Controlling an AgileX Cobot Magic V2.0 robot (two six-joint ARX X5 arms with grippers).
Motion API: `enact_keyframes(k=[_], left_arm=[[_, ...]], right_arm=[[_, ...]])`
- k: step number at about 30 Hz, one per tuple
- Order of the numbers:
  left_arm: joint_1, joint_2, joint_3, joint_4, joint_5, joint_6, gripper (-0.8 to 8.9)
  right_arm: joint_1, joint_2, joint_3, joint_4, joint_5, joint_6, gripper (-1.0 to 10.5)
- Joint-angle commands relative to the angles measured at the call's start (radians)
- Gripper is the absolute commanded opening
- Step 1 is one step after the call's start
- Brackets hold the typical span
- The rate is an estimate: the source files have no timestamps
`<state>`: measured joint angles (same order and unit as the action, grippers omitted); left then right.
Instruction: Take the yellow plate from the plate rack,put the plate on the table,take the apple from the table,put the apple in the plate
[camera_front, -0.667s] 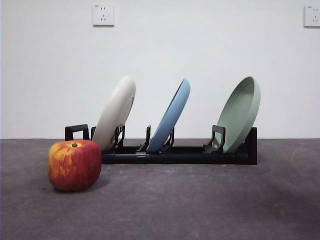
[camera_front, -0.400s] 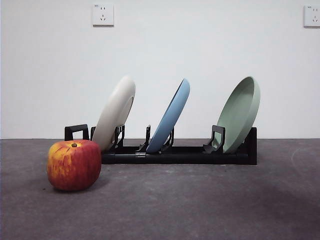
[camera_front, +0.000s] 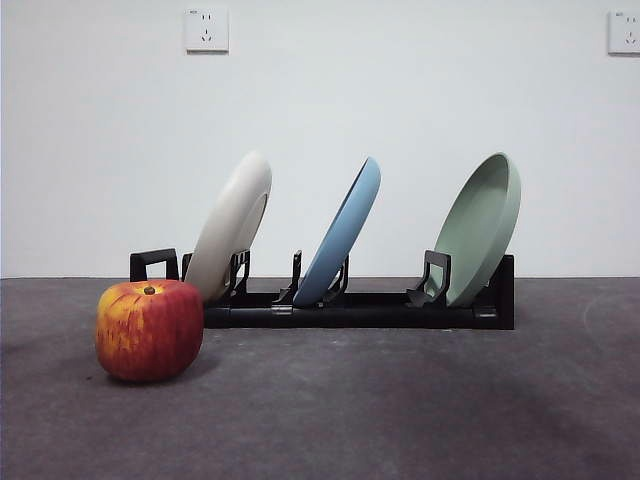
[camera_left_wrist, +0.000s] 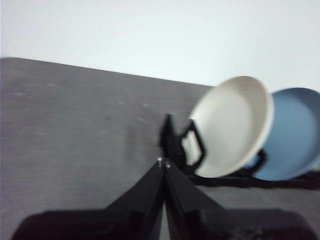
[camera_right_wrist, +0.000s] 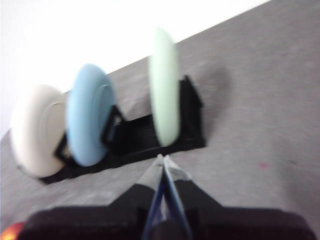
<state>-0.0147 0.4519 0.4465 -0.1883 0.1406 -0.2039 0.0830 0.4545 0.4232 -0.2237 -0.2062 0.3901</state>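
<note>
Leaning plates: the yellow plate (camera_front: 232, 225) stands tilted in the end slot of the plate rack (camera_front: 350, 305), next to the squared loop; the light blue plate (camera_front: 342, 236) sits in the middle slot and the sage green plate (camera_front: 482, 228) in the slot at the other end.
Rack position: the plate rack stands along the far edge of the table (camera_front: 400, 400), close to the white wall (camera_front: 400, 100), running from the left side toward the right in the front view.
Apple: the apple (camera_front: 149, 329) rests on the table nearer the front edge than the rack, toward the left edge, just in front of the rack's looped end and the yellow plate; whether it touches the rack cannot be told.
Left gripper: the left gripper (camera_left_wrist: 164, 164) has its jaws pressed together with nothing between them; in its wrist view the yellow plate (camera_left_wrist: 231, 125) and the rack's loop (camera_left_wrist: 192, 147) lie just beyond the jaw tips, apart from them, with the light blue plate (camera_left_wrist: 292, 135) behind.
Right gripper: the right gripper (camera_right_wrist: 162, 159) is likewise clenched on nothing; the blurred view shows its tips near the sage green plate (camera_right_wrist: 165, 85) end of the rack (camera_right_wrist: 130, 137), with a sliver of the apple (camera_right_wrist: 11, 233) at a picture corner.
Front view: neither arm appears there.
</note>
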Motion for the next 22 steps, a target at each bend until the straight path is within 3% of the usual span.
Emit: enact_keyframes(k=[1,4,8,13,16,18,20,22], left_arm=[[0.002,0.121,0.080,-0.008,0.076,-0.005,-0.07],[0.002,0.246,0.169,-0.016,0.164,-0.003,-0.07],[0.002,0.410,0.296,-0.052,0.280,-0.003,-0.05],[0.000,0.579,0.434,-0.100,0.394,-0.001,0.00],[-0.007,0.670,0.514,-0.117,0.418,0.004,0.04],[-0.020,0.729,0.572,-0.132,0.417,0.005,0.70],[-0.034,0.785,0.631,-0.151,0.417,0.005,1.87],[-0.048,0.830,0.681,-0.170,0.417,0.006,2.20]], right_arm=[[-0.002,0.081,0.069,0.004,-0.089,-0.031,-0.1],[-0.002,0.177,0.151,-0.021,-0.190,-0.036,-0.1],[-0.002,0.309,0.279,-0.122,-0.282,-0.117,0.0],[-0.002,0.424,0.395,-0.221,-0.296,-0.192,0.2],[-0.002,0.469,0.438,-0.237,-0.296,-0.206,1.7],[-0.002,0.489,0.456,-0.234,-0.296,-0.207,2.5],[-0.001,0.504,0.465,-0.234,-0.296,-0.206,2.6],[0.000,0.510,0.466,-0.233,-0.296,-0.206,2.6]])
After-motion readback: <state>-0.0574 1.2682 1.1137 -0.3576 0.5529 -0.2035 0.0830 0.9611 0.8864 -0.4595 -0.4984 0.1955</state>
